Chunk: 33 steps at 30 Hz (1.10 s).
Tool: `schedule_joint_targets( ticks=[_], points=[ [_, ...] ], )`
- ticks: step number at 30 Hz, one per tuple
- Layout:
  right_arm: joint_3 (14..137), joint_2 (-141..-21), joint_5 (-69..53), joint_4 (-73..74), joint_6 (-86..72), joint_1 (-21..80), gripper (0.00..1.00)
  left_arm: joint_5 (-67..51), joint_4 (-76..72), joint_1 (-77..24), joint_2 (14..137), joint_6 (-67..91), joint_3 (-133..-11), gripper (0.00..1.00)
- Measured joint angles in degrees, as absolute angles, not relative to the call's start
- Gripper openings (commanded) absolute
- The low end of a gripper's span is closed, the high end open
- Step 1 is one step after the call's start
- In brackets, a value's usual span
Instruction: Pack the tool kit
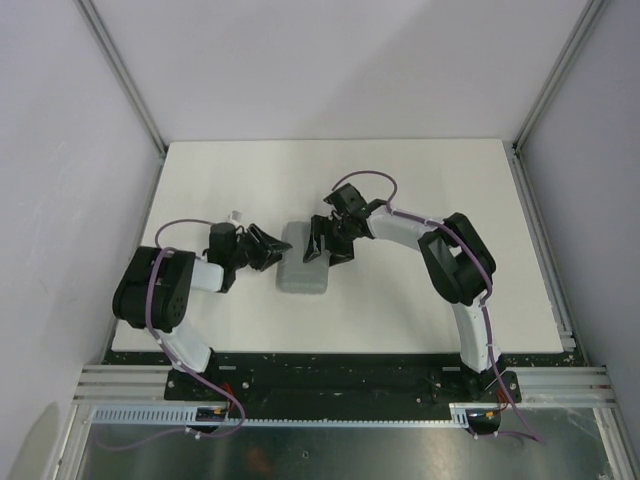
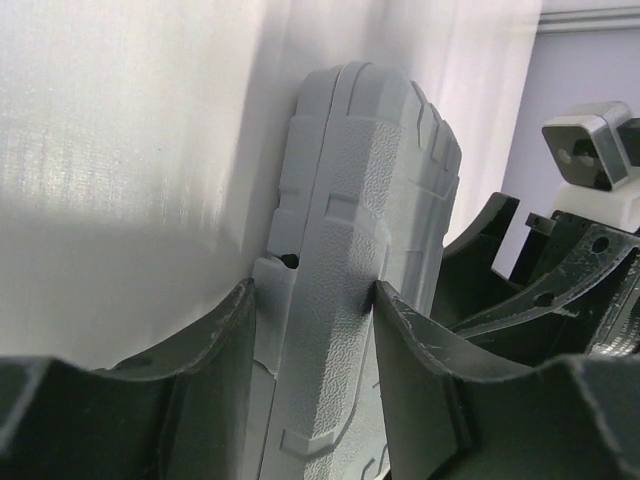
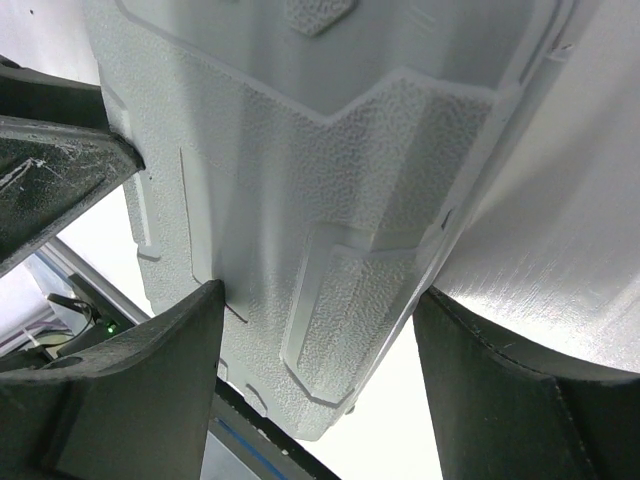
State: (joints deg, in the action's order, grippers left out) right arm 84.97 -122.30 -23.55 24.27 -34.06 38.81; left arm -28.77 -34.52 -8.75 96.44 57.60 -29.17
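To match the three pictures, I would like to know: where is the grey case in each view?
Top external: grey case, middle of the white table.
Left wrist: grey case, centre, running bottom to top.
Right wrist: grey case, fills upper centre.
Shared landmark: the white table.

A white table (image 1: pixel 420 190) fills the middle of the booth, with plain pale grey walls (image 1: pixel 330 60) closing it in at the back and on both sides, and aluminium posts (image 1: pixel 120 70) running up the two back corners. One small whitish thing (image 1: pixel 237 213), the camera on the left gripper, shows above the table left of the middle. Along the near edge there is a black plate (image 1: pixel 340 375), then a slotted white cable duct (image 1: pixel 340 422), and a dull sheet of metal (image 1: pixel 330 455) below it.
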Motion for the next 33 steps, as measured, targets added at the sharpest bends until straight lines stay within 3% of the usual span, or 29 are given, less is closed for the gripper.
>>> schedule_joint_targets(
  ticks=[2,8,15,18,21,24,31,33],
  points=[
    [85.0,-122.3,-23.8,24.5,-34.1,38.7,0.32,-28.9,-37.3,-8.8,97.4,58.8,-28.5,0.03],
    [85.7,-122.6,-24.1,25.8,-34.1,38.4,0.33,-29.5,-42.3,-8.8,99.2,61.0,-27.2,0.37],
    [86.8,-123.1,-24.3,27.4,-33.8,38.2,0.35,-29.1,-44.7,-8.8,99.5,61.7,-26.0,0.45],
    [87.8,-123.5,-24.6,28.5,-33.5,38.0,0.35,-29.1,-44.7,-8.8,99.5,61.8,-26.0,0.38],
    [89.5,-124.2,-24.9,29.9,-33.1,38.0,0.35,-29.2,-44.7,-8.8,99.5,61.9,-26.0,0.1],
    [91.8,-124.9,-25.2,32.3,-32.5,38.0,0.35,-29.1,-44.7,-8.9,99.4,61.9,-26.0,0.01],
    [95.6,-126.4,-25.8,36.7,-31.4,37.8,0.35,-28.7,-43.2,-9.0,98.6,61.9,-26.1,0.02],
    [95.7,-126.4,-25.8,37.1,-31.1,37.8,0.36,-28.5,-41.8,-9.1,97.8,61.6,-26.1,0.28]
  ],
)
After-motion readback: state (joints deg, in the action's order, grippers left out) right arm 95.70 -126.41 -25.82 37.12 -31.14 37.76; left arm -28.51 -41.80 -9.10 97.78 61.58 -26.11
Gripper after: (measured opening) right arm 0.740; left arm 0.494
